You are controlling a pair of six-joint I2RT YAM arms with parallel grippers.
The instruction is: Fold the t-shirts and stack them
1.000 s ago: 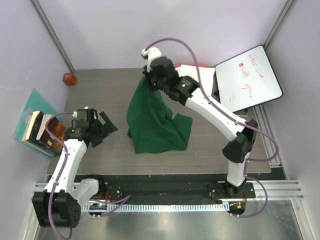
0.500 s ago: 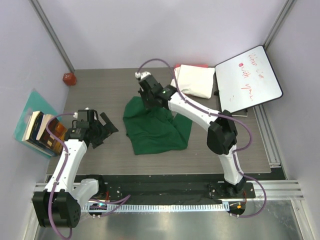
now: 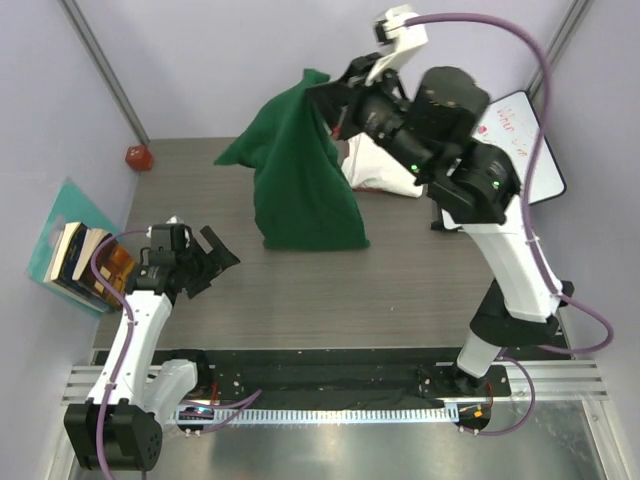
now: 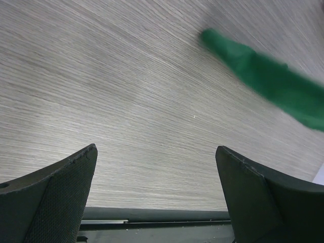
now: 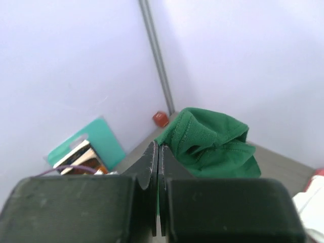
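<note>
T-shirt (image 3: 300, 170), dark green, hangs from the right gripper (image 3: 325, 92), whose jaws are pinched shut on a fold at its top. The garment is held high over the far side of the table (image 3: 400, 290), with its lower edge down near the wood surface. The folded cream-white shirt (image 3: 385, 172) lies just to its right, partly hidden by the arm. The left gripper (image 3: 205, 262) hangs wide open and empty near the table's left edge, close to some books (image 3: 80, 262).
</note>
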